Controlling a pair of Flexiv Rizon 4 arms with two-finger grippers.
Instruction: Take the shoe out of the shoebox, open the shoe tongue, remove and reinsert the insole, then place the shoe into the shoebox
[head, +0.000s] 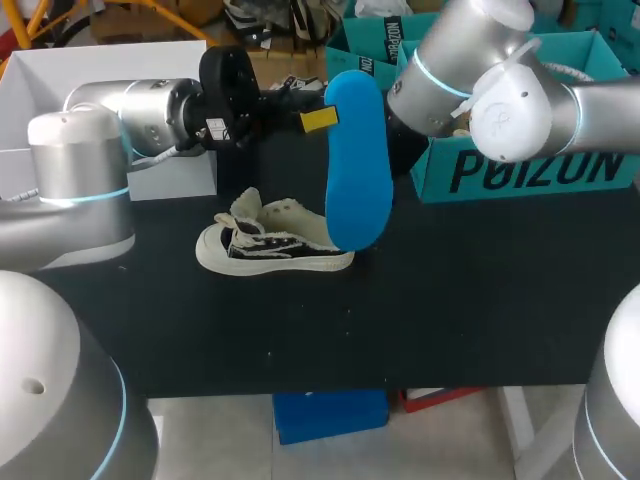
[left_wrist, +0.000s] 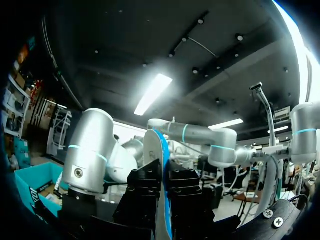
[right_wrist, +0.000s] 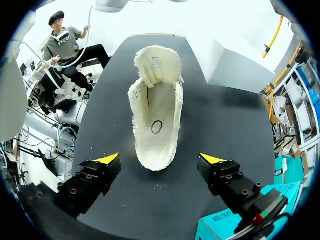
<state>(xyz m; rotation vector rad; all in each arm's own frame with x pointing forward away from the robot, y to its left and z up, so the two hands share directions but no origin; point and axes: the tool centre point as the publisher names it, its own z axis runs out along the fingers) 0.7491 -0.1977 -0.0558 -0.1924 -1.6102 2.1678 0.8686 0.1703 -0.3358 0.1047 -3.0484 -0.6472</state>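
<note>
your left gripper (left_wrist: 162, 192) is clamped on the blue insole (head: 358, 160), upright by the shoe (head: 275, 245) on the table (head: 450, 300). right gripper (right_wrist: 161, 159) hangs spread over the shoe; steady it, then feed the insole toe-first.

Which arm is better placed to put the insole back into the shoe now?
Left. The left gripper is shut on the blue insole, held upright close to the shoe. The right gripper hangs open over the shoe with nothing in it; it could likely steady the shoe instead.
</note>
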